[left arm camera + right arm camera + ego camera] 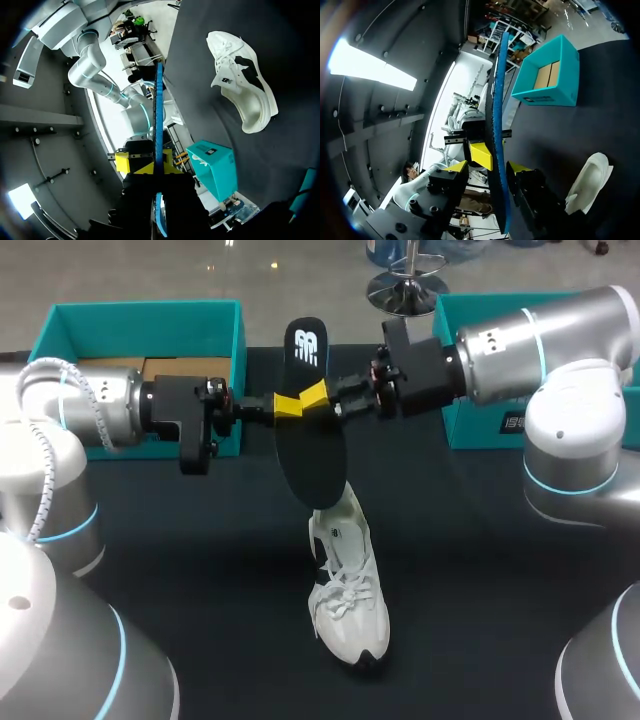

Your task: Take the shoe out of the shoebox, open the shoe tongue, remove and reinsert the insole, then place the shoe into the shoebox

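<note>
Left jaws alone pinched the insole (310, 455) upright above the shoe (348, 590); guiding its lower tip into the opening looked safest.

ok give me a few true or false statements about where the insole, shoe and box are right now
1. The insole is out of the shoe and held in the air by the left gripper alone. True.
2. The teal shoebox stands open on the left arm's side. True.
3. The shoe is inside the shoebox. False: it is on the dark table, outside the box.
4. The shoe is black. False: it is mostly white with dark patches.
</note>
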Motion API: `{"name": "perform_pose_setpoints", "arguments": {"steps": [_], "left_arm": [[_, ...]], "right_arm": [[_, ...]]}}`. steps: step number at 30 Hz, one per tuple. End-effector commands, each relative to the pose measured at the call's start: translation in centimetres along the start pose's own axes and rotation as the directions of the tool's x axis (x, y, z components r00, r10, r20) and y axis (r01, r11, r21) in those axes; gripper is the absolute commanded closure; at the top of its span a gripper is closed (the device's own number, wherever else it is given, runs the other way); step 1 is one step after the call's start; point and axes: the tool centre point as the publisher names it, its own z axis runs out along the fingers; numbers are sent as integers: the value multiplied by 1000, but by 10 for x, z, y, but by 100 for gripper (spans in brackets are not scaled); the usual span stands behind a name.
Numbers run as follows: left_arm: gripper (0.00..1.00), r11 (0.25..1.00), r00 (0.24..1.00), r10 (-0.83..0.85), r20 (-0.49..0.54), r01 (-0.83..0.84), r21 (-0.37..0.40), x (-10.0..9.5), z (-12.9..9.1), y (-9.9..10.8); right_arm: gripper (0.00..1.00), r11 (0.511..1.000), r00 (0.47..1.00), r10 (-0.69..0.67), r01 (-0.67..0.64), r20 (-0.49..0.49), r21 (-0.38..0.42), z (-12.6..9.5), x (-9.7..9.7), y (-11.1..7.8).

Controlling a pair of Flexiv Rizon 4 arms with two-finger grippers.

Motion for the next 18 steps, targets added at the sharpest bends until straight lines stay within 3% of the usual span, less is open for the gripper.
{"name": "perform_pose_setpoints", "arguments": {"steps": [1,4,18], "left_arm": [[100,1000,1000,2,2,-2,-3,1,2,0],[100,1000,1000,2,2,-2,-3,1,2,0],[100,1000,1000,2,2,-2,-3,1,2,0]], "right_arm": [[62,1000,1000,0,0,1,-14,-3,1,-6],[98,1000,1000,-1,1,-2,-19,-3,1,-7],[100,1000,1000,-8,8,-8,-12,-5,2,-6]]}}
